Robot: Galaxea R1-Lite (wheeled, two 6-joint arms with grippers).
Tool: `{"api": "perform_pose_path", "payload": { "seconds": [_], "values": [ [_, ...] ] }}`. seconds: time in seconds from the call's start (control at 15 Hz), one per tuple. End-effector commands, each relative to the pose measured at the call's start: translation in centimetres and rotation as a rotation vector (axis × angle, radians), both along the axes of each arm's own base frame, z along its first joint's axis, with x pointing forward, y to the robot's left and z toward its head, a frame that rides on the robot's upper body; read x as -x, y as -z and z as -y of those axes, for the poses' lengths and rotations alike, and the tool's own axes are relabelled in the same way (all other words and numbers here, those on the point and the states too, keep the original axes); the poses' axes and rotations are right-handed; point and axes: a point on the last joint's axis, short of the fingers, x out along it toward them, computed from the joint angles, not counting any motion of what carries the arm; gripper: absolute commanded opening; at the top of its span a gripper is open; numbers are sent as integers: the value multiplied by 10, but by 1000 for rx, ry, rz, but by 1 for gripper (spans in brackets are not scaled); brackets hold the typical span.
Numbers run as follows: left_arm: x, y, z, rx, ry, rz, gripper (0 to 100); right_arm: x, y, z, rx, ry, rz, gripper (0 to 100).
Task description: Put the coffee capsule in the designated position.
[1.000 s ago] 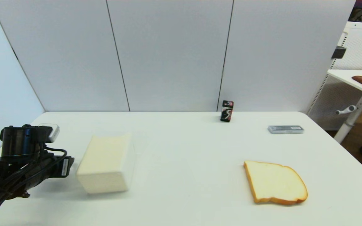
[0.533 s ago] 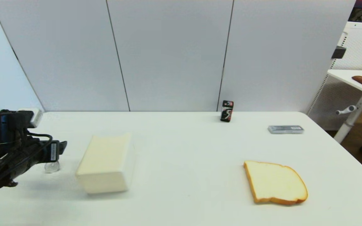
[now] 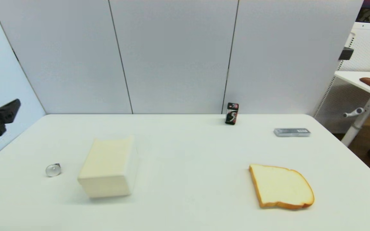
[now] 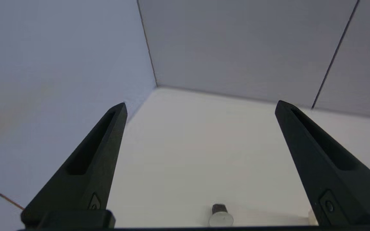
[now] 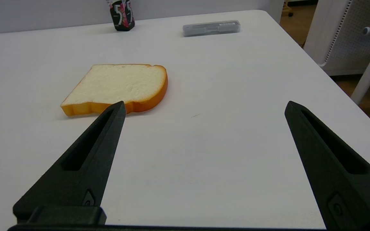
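The coffee capsule [image 3: 53,170] lies on the white table [image 3: 185,150], its round silver foil face showing, a short way left of a cream block [image 3: 108,166]. In the left wrist view the capsule [image 4: 220,215] shows its dark body and sits low between the fingers, far below them. My left gripper [image 3: 2,117] is raised at the far left edge of the head view, well above and to the left of the capsule. In its own view the left gripper [image 4: 201,104] is open and empty. My right gripper [image 5: 205,104] is open and empty over the table's right side, out of the head view.
A bread slice [image 3: 281,186] lies at the front right, also seen as the bread slice [image 5: 117,86] ahead of the right fingers. A black gum pack [image 3: 232,113] stands at the back wall. A flat grey case [image 3: 292,132] lies at the back right.
My left gripper has lifted off the spot beside the cream block and drawn back up and to the left. The capsule it covered now lies bare on the table.
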Motion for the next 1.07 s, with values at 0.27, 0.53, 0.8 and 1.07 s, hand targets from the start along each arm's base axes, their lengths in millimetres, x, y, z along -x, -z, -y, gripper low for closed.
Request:
{"api": "perform_pose_path", "payload": {
  "seconds": [0.27,0.53,0.8,1.07],
  "values": [
    [116,1,15,-78,304,281,100,0,0,0,-1,0,-1,100],
    [150,19,12,-92,345,300,100,0,0,0,-1,0,-1,100],
    [168,43,14,-114,339,249,100,0,0,0,-1,0,-1,100],
    [171,98,15,-112,392,92,100,0,0,0,-1,0,-1,100]
  ]
}}
